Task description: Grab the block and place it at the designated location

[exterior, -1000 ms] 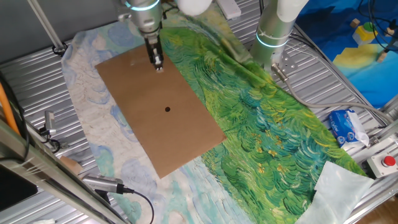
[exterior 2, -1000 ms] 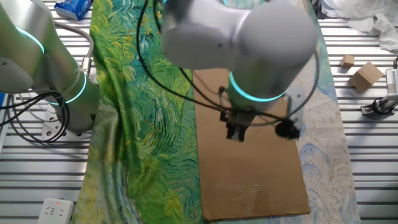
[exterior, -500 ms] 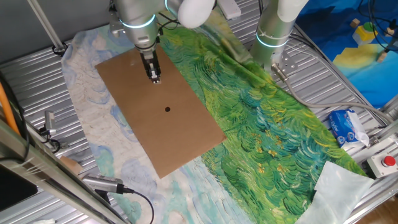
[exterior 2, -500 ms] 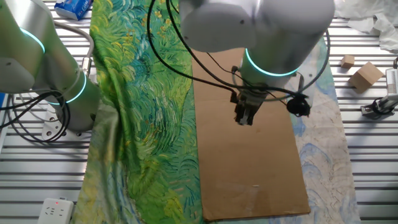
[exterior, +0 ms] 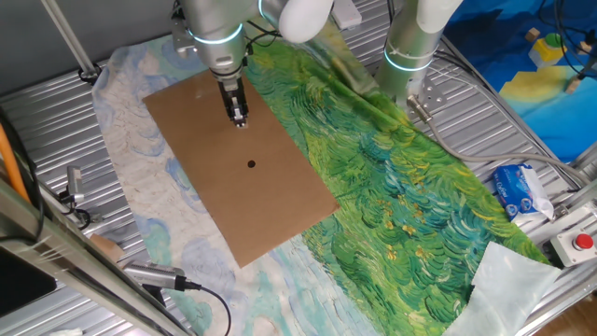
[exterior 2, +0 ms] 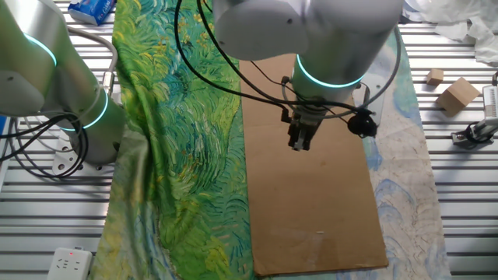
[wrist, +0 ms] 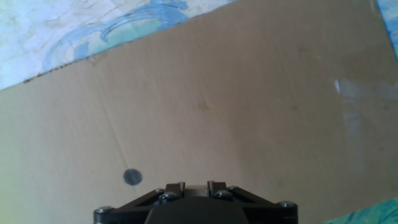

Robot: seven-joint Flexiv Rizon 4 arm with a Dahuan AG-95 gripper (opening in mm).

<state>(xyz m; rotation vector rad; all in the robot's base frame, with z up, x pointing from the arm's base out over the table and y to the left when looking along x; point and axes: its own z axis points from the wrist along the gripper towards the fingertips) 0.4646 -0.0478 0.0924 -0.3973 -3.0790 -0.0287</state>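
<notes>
A brown cardboard sheet (exterior: 215,196) lies on the patterned cloth; it also shows in the other fixed view (exterior 2: 311,210) and the hand view (wrist: 217,93). The designated location, a small black dot (exterior: 250,164), sits near its middle and shows in the hand view (wrist: 132,177) at the lower left. My gripper (exterior: 240,119) hangs just above the cardboard, a little behind the dot. Its fingers are close together with a pale speck, the block (exterior: 241,122), between the tips. In the other fixed view the gripper (exterior 2: 299,145) points down and the arm hides the dot. The hand view hides the fingertips.
A second arm's base (exterior: 410,51) stands behind the green cloth (exterior: 392,177). Two larger wooden blocks (exterior 2: 457,93) lie on the grating to the left. A tissue pack (exterior: 518,191) and a red button (exterior: 583,244) are at the right side. A tape patch (wrist: 360,106) marks the cardboard.
My gripper has moved along the cardboard from its far edge toward the black dot, its fingers staying together.
</notes>
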